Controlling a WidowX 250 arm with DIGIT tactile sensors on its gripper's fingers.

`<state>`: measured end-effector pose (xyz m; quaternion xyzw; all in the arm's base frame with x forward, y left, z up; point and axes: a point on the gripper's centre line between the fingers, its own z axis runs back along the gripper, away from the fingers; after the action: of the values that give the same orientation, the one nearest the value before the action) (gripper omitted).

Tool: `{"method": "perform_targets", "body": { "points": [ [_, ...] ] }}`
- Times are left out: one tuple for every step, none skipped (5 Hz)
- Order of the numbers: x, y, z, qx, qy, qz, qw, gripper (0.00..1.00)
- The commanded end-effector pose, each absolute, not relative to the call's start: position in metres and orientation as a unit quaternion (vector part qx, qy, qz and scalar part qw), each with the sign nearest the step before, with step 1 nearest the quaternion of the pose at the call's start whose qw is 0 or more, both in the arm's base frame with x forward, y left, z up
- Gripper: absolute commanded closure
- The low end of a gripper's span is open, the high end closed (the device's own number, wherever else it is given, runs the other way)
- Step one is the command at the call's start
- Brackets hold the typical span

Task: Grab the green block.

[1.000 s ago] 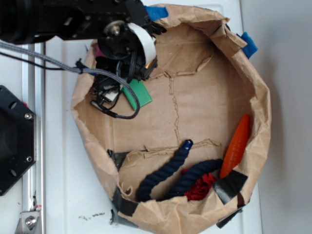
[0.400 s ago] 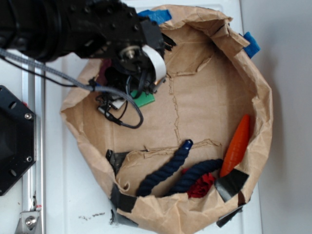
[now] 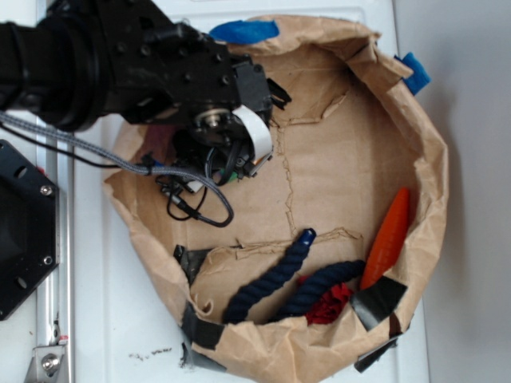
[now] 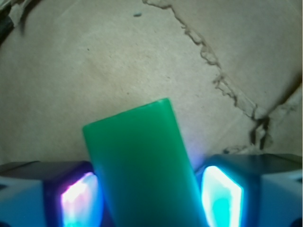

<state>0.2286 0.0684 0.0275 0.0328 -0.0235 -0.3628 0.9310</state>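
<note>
The green block (image 4: 142, 161) lies flat on the brown paper floor of the bag (image 3: 343, 159), filling the lower middle of the wrist view. My gripper (image 4: 151, 189) straddles it. The left finger (image 4: 78, 198) and the right finger (image 4: 222, 196) stand on either side with a thin gap on the right, so the gripper is open. In the exterior view the gripper (image 3: 227, 167) is low over the bag's upper left. Only a green sliver of the block (image 3: 232, 171) shows under it.
An orange carrot toy (image 3: 390, 238) leans on the bag's right wall. Dark blue ropes (image 3: 275, 279) and a red piece (image 3: 329, 303) lie at the bottom. Blue tape (image 3: 243, 32) marks the rim. A black mount (image 3: 24, 231) sits left.
The arm has come down and shifted right over the green block, which showed beside the gripper before and is now almost covered. The bag's left wall has been pushed.
</note>
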Motion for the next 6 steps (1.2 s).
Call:
{"method": "perform_targets", "body": {
  "points": [
    [0.24, 0.064, 0.036, 0.045, -0.039, -0.359, 0.932, 1.0],
    [0.242, 0.072, 0.045, 0.033, -0.037, -0.329, 0.943, 1.0],
    [0.243, 0.071, 0.076, -0.001, -0.052, -0.286, 0.957, 1.0],
    [0.242, 0.047, 0.113, -0.001, -0.055, -0.219, 0.974, 1.0],
    [0.248, 0.025, 0.136, -0.015, -0.037, -0.149, 0.988, 1.0],
    [0.26, 0.015, 0.146, 0.012, -0.042, -0.042, 0.998, 1.0]
  ]
}}
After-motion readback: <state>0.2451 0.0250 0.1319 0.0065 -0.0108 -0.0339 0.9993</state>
